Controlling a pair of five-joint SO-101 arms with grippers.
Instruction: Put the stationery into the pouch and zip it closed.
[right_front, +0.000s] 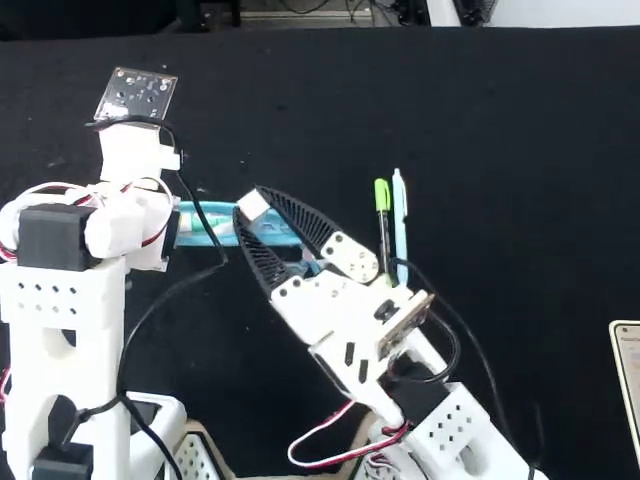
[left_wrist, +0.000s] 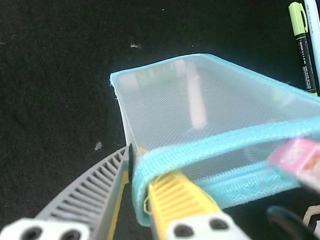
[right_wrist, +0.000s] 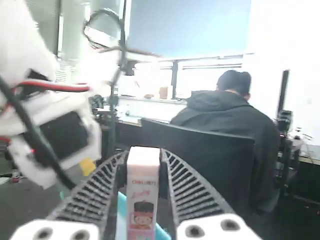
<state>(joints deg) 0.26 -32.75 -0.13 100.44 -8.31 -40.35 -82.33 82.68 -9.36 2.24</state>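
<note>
**A:** Where's the pouch (left_wrist: 200, 115)?

**B:** Above the black worktop (right_front: 480, 110), toward 9 o'clock from the middle in the high view, lying along the 9-to-3 line. The left tool (left_wrist: 134, 157) is pinched narrow on its teal rim, one finger on either side of the mesh wall.

**A:** And the right tool (right_wrist: 143, 156)?

**B:** Clamped on a white eraser (right_front: 252, 206) with pink print, fingers snug on both flanks. From above, the eraser sits over the pouch's middle. Whether it touches the rim I can't tell.

**A:** The rest of the stationery?

**B:** A green pen (right_front: 381, 195) and a blue pen (right_front: 400, 210) lie side by side on the worktop at 3 o'clock from the pouch, near it. Each runs 12 to 6, the green cap at 12.

**A:** Anything else?

**B:** A phone (right_front: 628, 365) at the worktop's 4 o'clock edge, well apart.
</note>
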